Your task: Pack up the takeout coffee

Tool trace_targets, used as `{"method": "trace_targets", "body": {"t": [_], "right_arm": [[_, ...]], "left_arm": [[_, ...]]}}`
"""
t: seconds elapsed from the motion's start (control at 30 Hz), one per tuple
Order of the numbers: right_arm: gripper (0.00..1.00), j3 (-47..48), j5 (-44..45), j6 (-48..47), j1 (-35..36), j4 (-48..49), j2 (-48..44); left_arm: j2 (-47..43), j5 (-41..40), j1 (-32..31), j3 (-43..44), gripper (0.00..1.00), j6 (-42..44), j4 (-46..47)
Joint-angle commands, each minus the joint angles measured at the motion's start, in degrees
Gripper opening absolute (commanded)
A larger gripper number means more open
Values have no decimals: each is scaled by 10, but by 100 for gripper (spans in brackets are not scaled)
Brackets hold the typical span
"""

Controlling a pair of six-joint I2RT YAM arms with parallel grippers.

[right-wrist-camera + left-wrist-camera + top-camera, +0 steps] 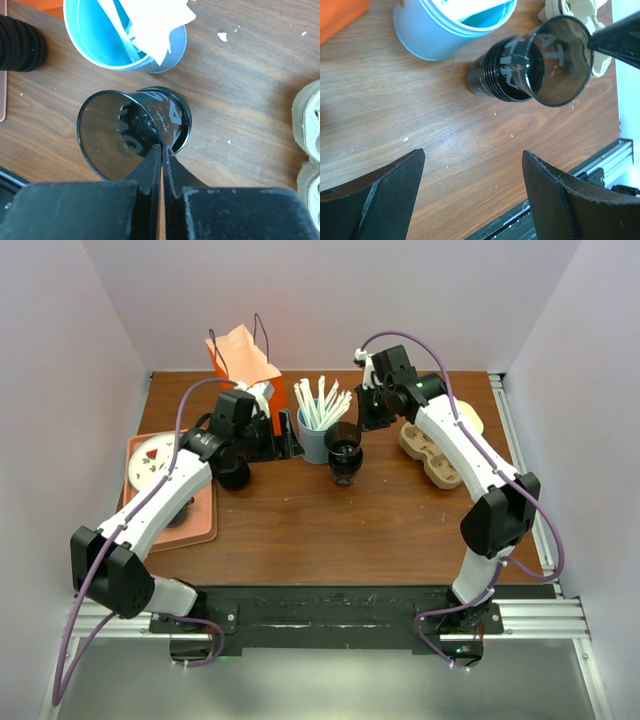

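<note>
The takeout coffee (345, 452) is a dark brown see-through tapered cup with pale lettering. It is held tilted at mid-table, partly drawn out of a stack of similar dark cups. In the right wrist view the cup (125, 135) is seen from above. My right gripper (162, 146) is shut on its rim, which runs into the slit between the fingertips. That gripper (362, 422) reaches in from the back right. My left gripper (473, 152) stands open over bare wood on the near left side of the cup (555, 60), holding nothing. From above it (280, 445) sits left of the straw holder.
A blue holder of white straws (313, 438) stands just left of the cup. An orange paper bag (245, 360) is at the back left and a cardboard cup carrier (440, 452) at the right. A plate (150, 462) lies on a pink tray (195, 530). A black ribbed cup (20, 42) sits near the left arm.
</note>
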Motion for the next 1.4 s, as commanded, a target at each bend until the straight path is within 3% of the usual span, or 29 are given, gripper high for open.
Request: {"method": "trace_targets", "body": {"t": [0.0,0.7,0.97,1.1,1.23,1.37], "right_arm": [[0,50,-2,20,2,-32,-30],[0,50,-79,106,3,-40,-108],[0,-107,-145,194,56,63,-186],[0,-201,-125,226,95,118,-223],[0,-334,-110,254,113,214,-265],[0,-403,-90,248,114,295,-277]], "left_arm": [[-23,-54,-3,40,84,-3,-23],[-43,31,-3,136,82,-3,-55],[-58,-5,-3,125,81,12,-93],[-66,-65,-2,104,82,28,-116],[-76,-69,-1,63,82,24,-108],[-80,-59,-2,36,82,16,-98]]}}
